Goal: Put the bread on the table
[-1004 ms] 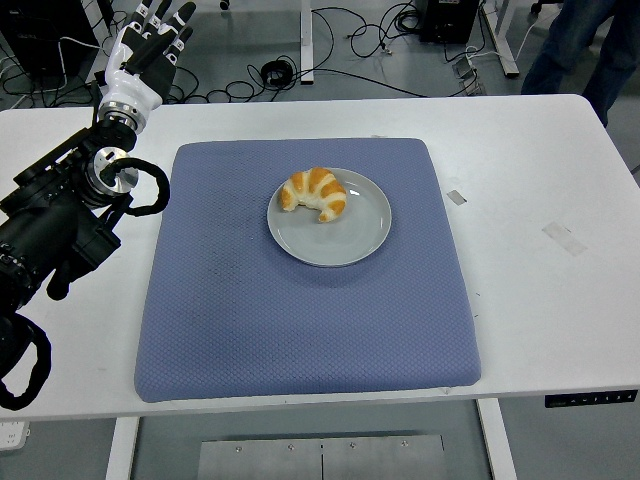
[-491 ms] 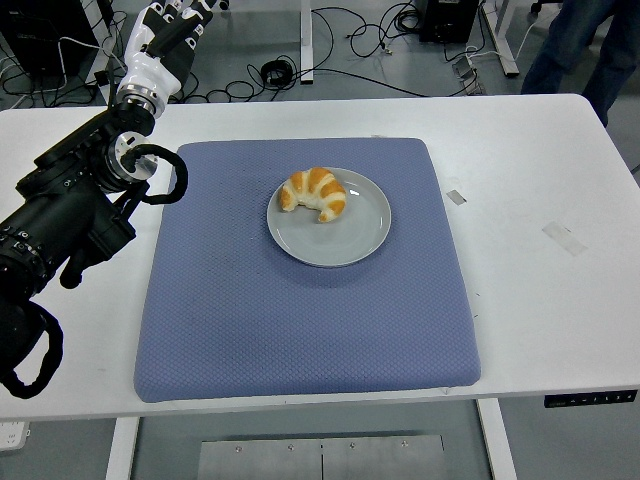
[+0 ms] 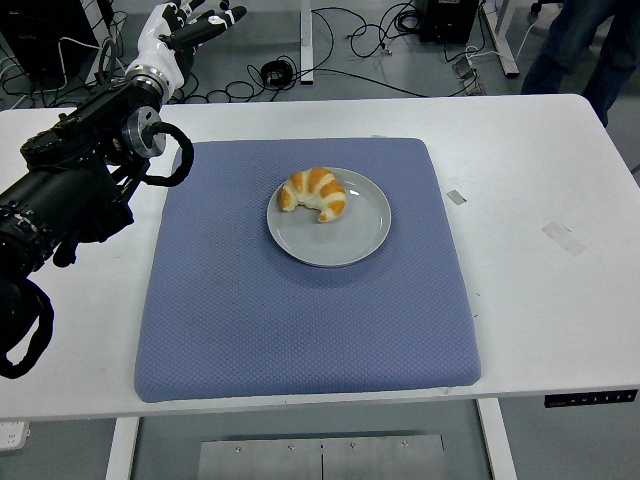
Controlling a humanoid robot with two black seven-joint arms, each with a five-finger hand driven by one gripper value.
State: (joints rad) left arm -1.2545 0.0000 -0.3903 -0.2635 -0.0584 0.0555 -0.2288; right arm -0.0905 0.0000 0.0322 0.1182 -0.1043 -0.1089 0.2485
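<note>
While the bread (image 3: 314,192) lies on the grey plate (image 3: 350,240) in the upper middle of the blue mat (image 3: 300,320), the left hand (image 3: 185,32) hangs past the worktop's (image 3: 540,270) far left corner, well apart from it. Its fingers are loosely spread and hold nothing. A person's legs (image 3: 585,45) stand at the top right, beyond the worktop.

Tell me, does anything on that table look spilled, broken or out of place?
Nothing stands out. The croissant lies whole on the grey plate, which sits flat on the blue mat. The only stray things are two small bits of tape on the white table, right of the mat.
</note>
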